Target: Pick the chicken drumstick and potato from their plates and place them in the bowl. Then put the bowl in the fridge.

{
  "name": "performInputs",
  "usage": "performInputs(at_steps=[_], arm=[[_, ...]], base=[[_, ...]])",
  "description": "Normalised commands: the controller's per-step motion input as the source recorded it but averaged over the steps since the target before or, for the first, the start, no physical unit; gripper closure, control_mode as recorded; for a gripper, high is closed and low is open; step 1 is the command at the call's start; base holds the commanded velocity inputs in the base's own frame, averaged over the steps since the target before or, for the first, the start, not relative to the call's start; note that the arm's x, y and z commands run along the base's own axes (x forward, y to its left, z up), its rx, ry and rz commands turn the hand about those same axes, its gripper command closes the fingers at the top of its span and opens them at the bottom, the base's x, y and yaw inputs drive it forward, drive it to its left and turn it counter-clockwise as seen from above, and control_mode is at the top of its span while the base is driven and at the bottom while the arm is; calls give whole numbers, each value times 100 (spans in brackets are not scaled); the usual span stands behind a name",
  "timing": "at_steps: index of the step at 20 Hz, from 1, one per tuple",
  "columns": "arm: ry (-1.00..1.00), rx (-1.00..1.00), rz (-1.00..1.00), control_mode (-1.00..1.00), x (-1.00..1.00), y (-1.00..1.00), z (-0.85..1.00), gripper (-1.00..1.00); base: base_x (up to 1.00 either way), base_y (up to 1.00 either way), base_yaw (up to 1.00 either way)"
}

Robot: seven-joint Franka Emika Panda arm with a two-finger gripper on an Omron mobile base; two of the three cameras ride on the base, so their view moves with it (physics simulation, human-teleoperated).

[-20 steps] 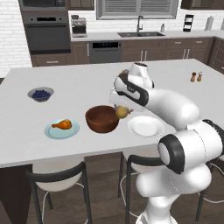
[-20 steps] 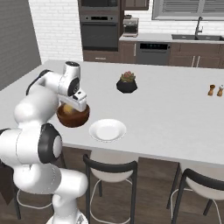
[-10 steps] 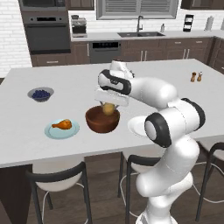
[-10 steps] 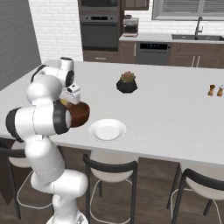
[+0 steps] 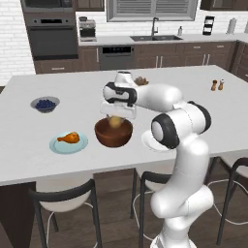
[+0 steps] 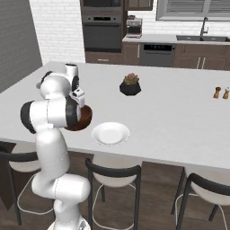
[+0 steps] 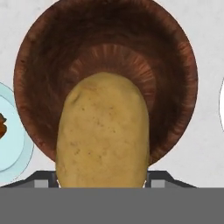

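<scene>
No legible writing. Left of the dark reddish-brown wooden bowl point(image 5: 114, 133), the orange-brown chicken drumstick point(image 5: 68, 138) lies on the pale blue-green plate point(image 5: 56, 146). Directly above the bowl, the gripper point(image 5: 115, 117) clasps the yellowish-tan potato point(image 7: 103, 133). Right of the bowl sits the white plate point(image 6: 110, 134).

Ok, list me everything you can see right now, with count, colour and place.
potato: one, yellowish-tan, held over the bowl
bowl: one, dark reddish-brown, island front
chicken drumstick: one, orange-brown, on blue-green plate
plates: two, blue-green left of bowl, white right of it
blueberry bowl: one, grey, far left
plant pot: one, black, island middle
shakers: two, brown, far right
claw: one, white, shut on potato
</scene>
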Motion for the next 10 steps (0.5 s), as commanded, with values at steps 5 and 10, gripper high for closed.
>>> performInputs(at_steps=[5,10], arm=[[0,0,0,-100,20,0,-44,100],[0,0,0,-100,2,0,-48,100]], base=[[0,0,0],[0,0,0]])
